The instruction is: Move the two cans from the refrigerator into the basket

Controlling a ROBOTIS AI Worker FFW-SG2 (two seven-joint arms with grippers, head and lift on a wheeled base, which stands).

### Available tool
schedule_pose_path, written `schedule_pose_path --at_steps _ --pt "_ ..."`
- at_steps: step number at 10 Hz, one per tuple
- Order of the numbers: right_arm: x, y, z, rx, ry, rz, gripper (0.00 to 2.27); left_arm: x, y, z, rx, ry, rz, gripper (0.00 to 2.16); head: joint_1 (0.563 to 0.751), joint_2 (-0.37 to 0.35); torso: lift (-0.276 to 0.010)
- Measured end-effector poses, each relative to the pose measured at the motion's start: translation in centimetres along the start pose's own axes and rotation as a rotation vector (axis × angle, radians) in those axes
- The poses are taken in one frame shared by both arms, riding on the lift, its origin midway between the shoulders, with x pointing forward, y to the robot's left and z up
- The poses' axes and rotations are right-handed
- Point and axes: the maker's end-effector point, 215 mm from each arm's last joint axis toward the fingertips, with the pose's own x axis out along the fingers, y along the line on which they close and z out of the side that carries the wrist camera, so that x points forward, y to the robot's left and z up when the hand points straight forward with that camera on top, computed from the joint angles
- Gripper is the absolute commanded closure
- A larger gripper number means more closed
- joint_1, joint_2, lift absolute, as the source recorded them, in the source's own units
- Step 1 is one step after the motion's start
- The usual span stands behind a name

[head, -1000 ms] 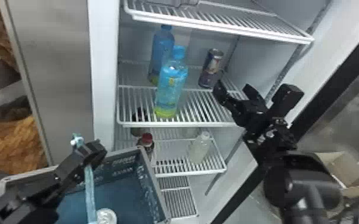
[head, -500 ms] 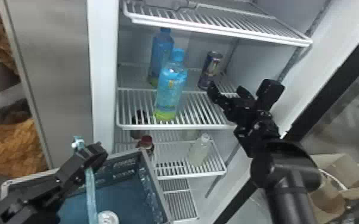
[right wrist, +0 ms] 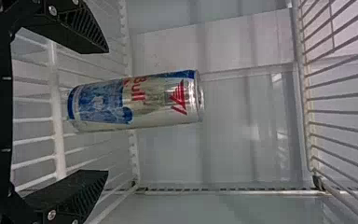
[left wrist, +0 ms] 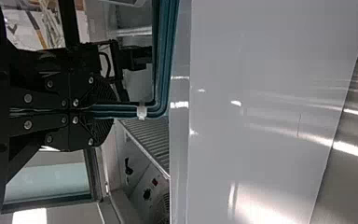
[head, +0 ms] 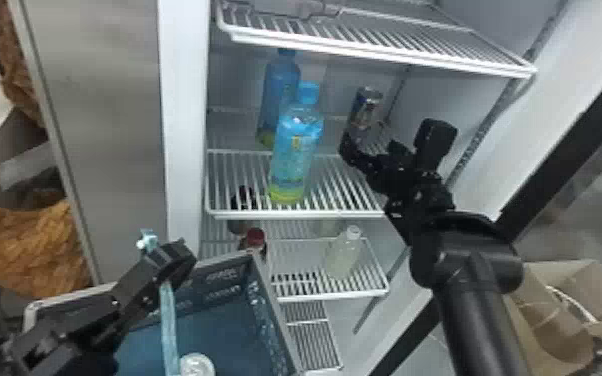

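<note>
On the refrigerator's middle shelf, near its right wall, a silver and blue can (head: 365,106) stands upright. My right gripper (head: 393,139) is open just in front of it; in the right wrist view the can (right wrist: 140,100) lies between and beyond the spread fingers of the right gripper (right wrist: 106,111), touching neither. A second can (head: 197,365), seen from its round silver top, is inside the blue basket (head: 285,325). My left gripper (head: 172,262) holds the basket's teal handle (head: 168,325); the left wrist view shows the left gripper (left wrist: 103,111) closed around that handle (left wrist: 121,111).
Two blue bottles, the nearer (head: 292,150) and one behind (head: 277,95), stand left of the shelf can. A wire shelf (head: 390,45) spans above. Below are a pale bottle (head: 343,252) and a red-capped one (head: 255,237). Cardboard boxes (head: 550,320) sit at the right.
My right gripper has moved leftward and inward over the middle shelf, closer to the can there, with its fingers still apart. The left gripper has stayed nearly where it was.
</note>
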Motion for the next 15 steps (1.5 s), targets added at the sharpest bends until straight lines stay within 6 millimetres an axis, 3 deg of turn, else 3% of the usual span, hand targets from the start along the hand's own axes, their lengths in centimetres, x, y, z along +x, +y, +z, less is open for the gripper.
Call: schedule_pose_path --at_steps 6,12,15 --pt "3.0 0.4 -0.7 -0.031 0.062 -0.014 0.09 0.1 0.2 -0.1 -0.008 0.003 0.0 1.2 0.642 -0.287 -0.035" --pt "5.1 1.4 1.3 -0.055 0.053 -0.009 0.13 0.4 0.2 -0.1 -0.012 0.007 -0.005 1.2 0.62 -0.274 -0.035" --pt "5.8 1.1 1.1 -0.048 0.083 -0.017 1.02 0.6 0.0 0.0 -0.01 0.011 -0.009 1.2 0.616 -0.275 -0.035"
